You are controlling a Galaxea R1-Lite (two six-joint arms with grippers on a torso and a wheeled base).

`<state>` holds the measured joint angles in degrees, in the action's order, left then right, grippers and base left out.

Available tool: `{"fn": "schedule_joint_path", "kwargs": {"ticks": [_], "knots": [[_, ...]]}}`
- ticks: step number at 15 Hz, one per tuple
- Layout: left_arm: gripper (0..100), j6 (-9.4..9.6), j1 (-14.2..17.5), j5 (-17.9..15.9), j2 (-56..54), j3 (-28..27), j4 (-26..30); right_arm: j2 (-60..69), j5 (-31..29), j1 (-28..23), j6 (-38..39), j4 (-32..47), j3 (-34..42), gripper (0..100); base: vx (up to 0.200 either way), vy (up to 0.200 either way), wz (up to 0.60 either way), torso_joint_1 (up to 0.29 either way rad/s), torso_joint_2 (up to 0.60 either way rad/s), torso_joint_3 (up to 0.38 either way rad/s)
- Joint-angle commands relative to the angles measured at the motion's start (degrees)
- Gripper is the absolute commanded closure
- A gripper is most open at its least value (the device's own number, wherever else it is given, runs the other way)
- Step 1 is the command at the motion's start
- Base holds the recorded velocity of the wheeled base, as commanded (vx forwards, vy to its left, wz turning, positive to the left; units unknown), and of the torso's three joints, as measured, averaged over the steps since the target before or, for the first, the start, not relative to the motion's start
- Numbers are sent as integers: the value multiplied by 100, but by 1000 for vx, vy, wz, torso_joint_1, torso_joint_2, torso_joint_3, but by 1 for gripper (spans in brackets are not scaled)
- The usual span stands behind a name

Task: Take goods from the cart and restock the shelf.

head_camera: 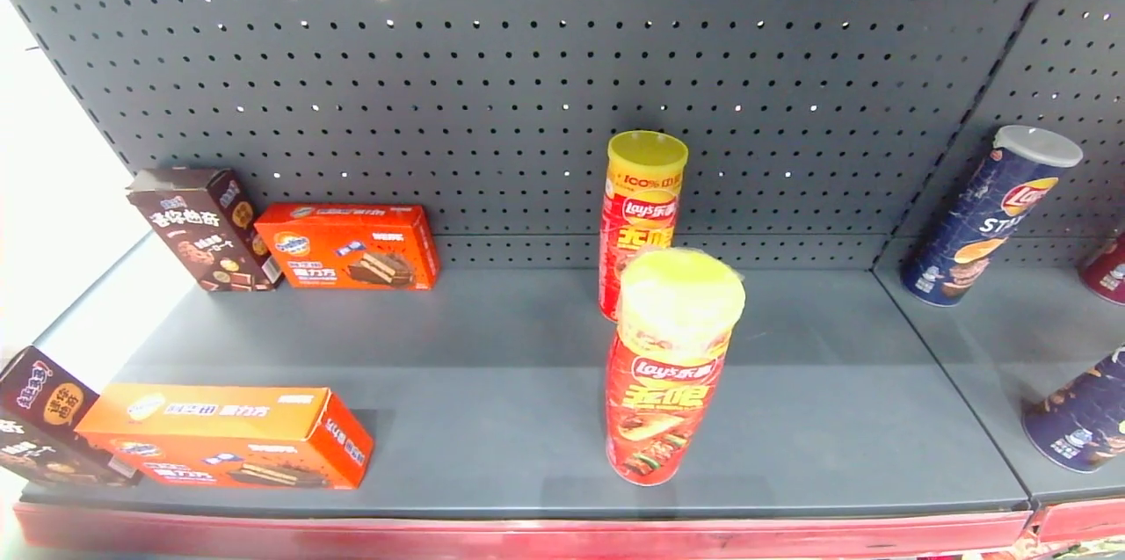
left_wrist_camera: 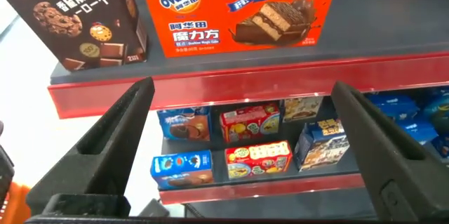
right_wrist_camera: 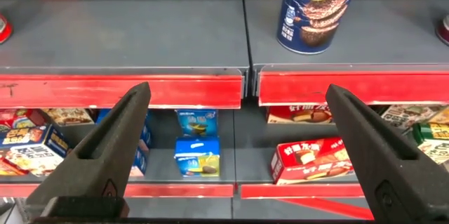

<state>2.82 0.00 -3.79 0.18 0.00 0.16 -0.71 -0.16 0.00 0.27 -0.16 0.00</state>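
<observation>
On the grey shelf (head_camera: pixel 492 349) stand two red chip cans with yellow lids, one at the front (head_camera: pixel 668 367) and one behind it (head_camera: pixel 640 217). An orange wafer box (head_camera: pixel 233 435) and a brown cookie box (head_camera: pixel 39 428) lie at the front left. A second orange box (head_camera: pixel 352 245) and a second brown box (head_camera: pixel 204 228) stand at the back left. My left gripper (left_wrist_camera: pixel 242 87) is open and holds nothing, just below the shelf's red front edge (left_wrist_camera: pixel 280 76), under the orange box (left_wrist_camera: pixel 238 10). My right gripper (right_wrist_camera: pixel 237 89) is open too, in front of the red edge (right_wrist_camera: pixel 175 90) near a blue can (right_wrist_camera: pixel 316 10).
Blue chip cans stand on the neighbouring shelf section at the right (head_camera: pixel 989 217) and front right (head_camera: pixel 1081 419). A perforated back panel (head_camera: pixel 527 85) closes the shelf. Lower shelves hold several small snack boxes (left_wrist_camera: pixel 249 122) (right_wrist_camera: pixel 309 161).
</observation>
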Motion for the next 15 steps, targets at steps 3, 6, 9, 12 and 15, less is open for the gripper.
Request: {"fn": "schedule_joint_path", "kwargs": {"ticks": [3,6,9,12,15], "knots": [[0,-44,0,1,-1,0,2,-8,-2,0,0,-2,0,0,0,-133,0,2,2,2],[0,-106,0,19,-1,0,2,-8,-2,0,0,-2,0,0,0,0,0,0,0,0],[0,-115,0,28,-1,0,2,-8,-2,0,0,-2,0,0,0,0,0,0,0,0],[0,-115,0,36,-1,0,2,-8,-2,0,0,-2,0,0,0,-133,0,2,3,3],[0,-132,0,45,-1,0,2,-17,-2,0,0,-2,0,0,0,0,0,0,0,0]]}}
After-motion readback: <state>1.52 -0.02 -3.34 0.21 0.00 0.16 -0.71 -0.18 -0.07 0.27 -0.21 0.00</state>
